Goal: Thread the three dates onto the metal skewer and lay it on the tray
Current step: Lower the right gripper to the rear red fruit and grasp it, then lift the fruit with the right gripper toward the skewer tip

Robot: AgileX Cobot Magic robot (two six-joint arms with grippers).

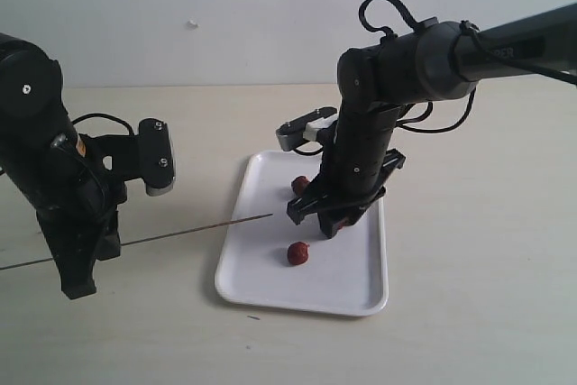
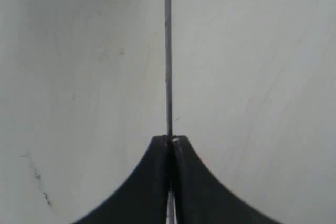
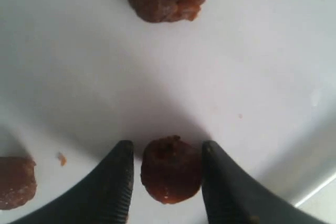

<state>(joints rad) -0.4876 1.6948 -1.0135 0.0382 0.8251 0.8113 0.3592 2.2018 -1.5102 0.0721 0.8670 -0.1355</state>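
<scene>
From where I stand, the left gripper [image 2: 170, 141] is pinched tight on the metal skewer [image 1: 198, 232]. The rod lies nearly level above the surface [image 1: 469, 295], and its free tip just crosses the rim of the tray [image 1: 361, 286] at about 9 o'clock.

The right gripper [image 3: 167, 144] is down on the tray at roughly 3 o'clock from its centre, its jaws half-wide and standing either side of one date [image 3: 170, 177]. One finger looks to be touching it, but a sliver of white shows on the other side, so I would not call it gripped. The other two dates lie loose on the tray, one [image 1: 298, 253] near 6 o'clock and one [image 1: 300, 185] near 11 o'clock, both clear of the fingers.

The step in hand looks to be picking up the first date. To do it well, I'd want the jaws to meet the fruit across its middle and squeeze only enough to hold it, since it looks soft and wrinkled. The pads should sit on the sides, leaving a clear line through the core for the skewer tip. A straight lift would avoid nudging the neighbouring dates, and the left arm should hold the rod steady.
</scene>
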